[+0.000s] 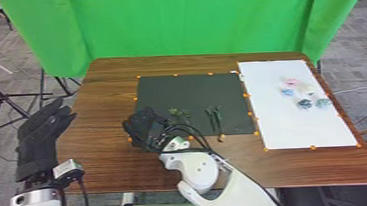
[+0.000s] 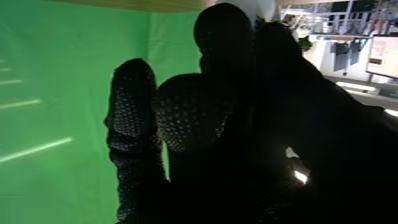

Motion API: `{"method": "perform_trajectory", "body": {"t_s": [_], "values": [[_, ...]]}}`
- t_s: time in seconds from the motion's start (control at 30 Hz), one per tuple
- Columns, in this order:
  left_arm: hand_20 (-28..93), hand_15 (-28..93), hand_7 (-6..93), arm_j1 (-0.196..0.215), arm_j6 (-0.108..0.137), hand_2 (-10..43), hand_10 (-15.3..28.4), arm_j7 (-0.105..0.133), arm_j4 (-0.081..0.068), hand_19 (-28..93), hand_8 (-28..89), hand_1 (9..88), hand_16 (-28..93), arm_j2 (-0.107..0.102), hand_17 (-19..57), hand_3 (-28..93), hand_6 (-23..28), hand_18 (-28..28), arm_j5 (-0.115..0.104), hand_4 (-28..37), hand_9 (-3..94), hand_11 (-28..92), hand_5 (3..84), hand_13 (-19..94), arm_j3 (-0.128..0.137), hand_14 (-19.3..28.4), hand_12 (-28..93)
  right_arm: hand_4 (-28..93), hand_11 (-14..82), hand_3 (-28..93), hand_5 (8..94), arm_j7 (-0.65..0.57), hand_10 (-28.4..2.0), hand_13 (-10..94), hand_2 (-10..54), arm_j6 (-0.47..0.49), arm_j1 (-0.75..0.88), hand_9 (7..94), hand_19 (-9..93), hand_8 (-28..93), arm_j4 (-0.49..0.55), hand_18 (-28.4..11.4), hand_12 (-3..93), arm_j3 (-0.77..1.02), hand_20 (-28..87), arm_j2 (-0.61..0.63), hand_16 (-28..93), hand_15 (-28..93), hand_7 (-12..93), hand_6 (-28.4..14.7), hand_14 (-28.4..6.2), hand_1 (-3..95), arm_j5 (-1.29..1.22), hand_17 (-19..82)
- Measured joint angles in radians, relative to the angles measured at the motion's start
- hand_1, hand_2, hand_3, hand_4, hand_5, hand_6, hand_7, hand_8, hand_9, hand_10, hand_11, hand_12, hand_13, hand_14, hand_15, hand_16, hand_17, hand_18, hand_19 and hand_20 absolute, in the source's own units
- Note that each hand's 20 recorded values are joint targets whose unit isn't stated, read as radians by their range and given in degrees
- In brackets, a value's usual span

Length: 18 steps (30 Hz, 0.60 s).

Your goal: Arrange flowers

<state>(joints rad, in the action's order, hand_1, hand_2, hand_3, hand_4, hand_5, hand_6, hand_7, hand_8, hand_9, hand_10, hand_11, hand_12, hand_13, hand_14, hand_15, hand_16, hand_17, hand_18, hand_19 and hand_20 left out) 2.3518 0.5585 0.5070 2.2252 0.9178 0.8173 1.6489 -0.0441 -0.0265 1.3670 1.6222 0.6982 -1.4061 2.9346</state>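
Note:
My right hand (image 1: 147, 128) is over the black mat's near-left corner, its fingers loosely extended. In the right wrist view, that hand (image 2: 191, 112) has its fingers up, and a pale, unclear shape (image 2: 251, 7) shows by the tallest fingertip. Beside the hand lies a leafy green stem (image 1: 178, 112); farther right on the mat (image 1: 193, 88) are more green stems (image 1: 214, 118). The white sheet holds small pale blooms: a pink one (image 1: 290, 81), a blue one (image 1: 287, 92) and bluish-green ones (image 1: 304, 103). My left hand (image 1: 41, 134) stays at the table's left edge, fingers straight and close together.
Small orange markers line the mat and the white sheet (image 1: 283, 129) on the brown table (image 1: 102, 159). A green curtain (image 1: 194, 23) hangs behind the table. Dark stands (image 1: 19, 95) stand at the left, and a cable loops around my right wrist.

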Motion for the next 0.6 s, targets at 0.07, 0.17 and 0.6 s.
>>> {"method": "perform_trajectory", "body": {"t_s": [0.07,0.17,0.6], "values": [[1,63,15.8,-0.005,-0.001,6.4,19.8,0.000,-0.002,59,-11,25.8,-17,0.000,-9.2,83,10.5,21.1,0.000,-19.2,34.2,36,40.1,23,-0.002,26.6,6,-28,27.1,77,79.1,-0.026,-7.5,83,-5.8,-0.003,-0.022,86.5,93,6,-0.007,-18.0,31.8,-0.025,2,0.008,21,67,27,-0.5,-2.5,51.4,0.000,44],[1,63,15.9,-0.011,-0.005,6.4,19.9,-0.002,-0.003,59,-11,25.8,-17,0.000,-9.2,83,10.5,21.1,0.000,-19.2,34.2,36,40.1,23,-0.005,26.6,6,-28,27.1,77,79.2,-0.065,-7.5,83,-5.8,-0.007,-0.056,86.5,93,6,-0.016,-18.0,31.7,-0.059,1,0.020,21,67,27,-0.4,-2.6,51.3,-0.001,44],[1,63,15.7,-0.031,-0.014,6.3,19.9,-0.007,-0.008,59,-11,25.9,-17,0.000,-9.2,84,10.6,21.1,0.004,-19.2,34.1,36,40.2,23,-0.017,26.5,6,-28,22.8,76,75.1,-0.283,-8.7,78,-9.4,-0.034,-0.198,82.5,93,6,-0.045,-19.2,35.2,-0.222,-3,0.081,21,67,26,-2.8,-4.9,49.0,-0.055,40]]}}
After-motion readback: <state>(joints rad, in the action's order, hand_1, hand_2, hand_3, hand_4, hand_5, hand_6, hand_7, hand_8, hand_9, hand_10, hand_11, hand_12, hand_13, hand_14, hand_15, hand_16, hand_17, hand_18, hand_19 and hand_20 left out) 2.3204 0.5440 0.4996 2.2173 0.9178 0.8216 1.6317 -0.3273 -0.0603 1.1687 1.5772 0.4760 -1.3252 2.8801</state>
